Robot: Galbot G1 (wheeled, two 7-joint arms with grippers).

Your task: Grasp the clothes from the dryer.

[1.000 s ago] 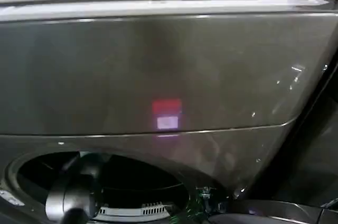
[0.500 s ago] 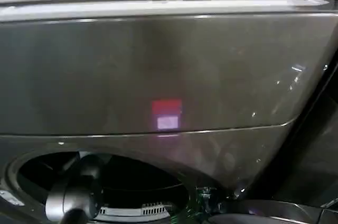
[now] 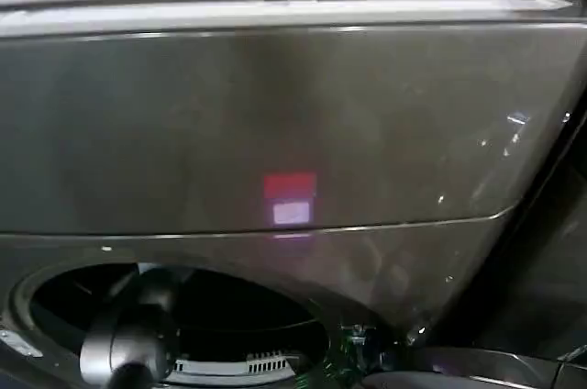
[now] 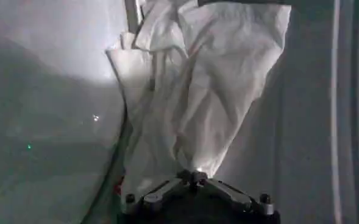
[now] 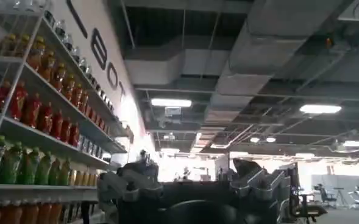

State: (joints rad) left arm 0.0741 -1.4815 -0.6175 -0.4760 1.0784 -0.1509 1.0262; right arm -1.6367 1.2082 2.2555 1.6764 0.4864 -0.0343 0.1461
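Lower left of the head view: the left arm reaches into the round opening of the dryer point(image 3: 275, 132). In the left wrist view, the left gripper point(image 4: 194, 178), bottom centre, is pinched tight on the clothes point(image 4: 197, 91), which spread away from it toward the upper centre, apparently lying against the drum wall. The right gripper point(image 5: 191, 185), bottom centre of its own view, looks spread, grasping nothing.

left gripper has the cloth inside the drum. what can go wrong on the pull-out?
1. The left gripper pinches only a gathered end of the clothes; most of the fabric lies loose beyond the fingers and could slip free.
2. That loose fabric lies against the drum wall and could drag or catch there.
3. In the head view, the left arm fills part of the dryer opening, so it may clip the rim.
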